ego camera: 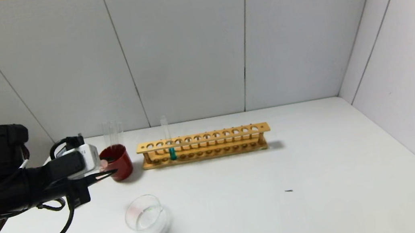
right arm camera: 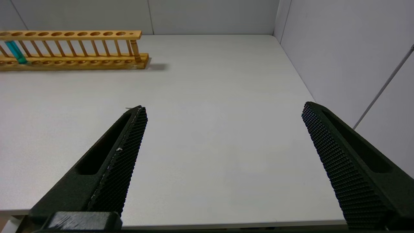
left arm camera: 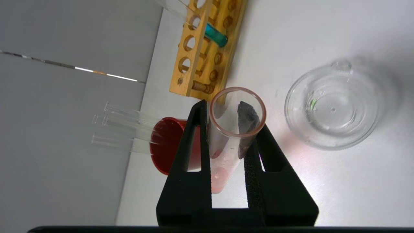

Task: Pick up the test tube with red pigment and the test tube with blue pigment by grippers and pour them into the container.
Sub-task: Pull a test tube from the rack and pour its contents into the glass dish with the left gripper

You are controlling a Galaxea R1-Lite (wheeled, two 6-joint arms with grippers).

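Note:
My left gripper (ego camera: 106, 172) hangs above the table beside the dark red cup, behind and left of the container (ego camera: 146, 218), a clear glass dish. In the left wrist view the gripper (left arm camera: 225, 108) is shut on the test tube with red pigment (left arm camera: 226, 142). A little orange-red liquid sits in the tube's rounded end, and its open mouth faces the camera. The container (left arm camera: 333, 106) lies beside the fingers. The test tube with blue pigment (ego camera: 172, 152) stands in the wooden rack and also shows in the left wrist view (left arm camera: 215, 35). My right gripper (right arm camera: 223, 110) is open and empty over bare table.
The wooden rack (ego camera: 203, 145) stands across the back of the table. The dark red cup (ego camera: 118, 163) with several empty glass tubes (left arm camera: 126, 126) stands at its left end. A wall (ego camera: 407, 64) borders the table on the right.

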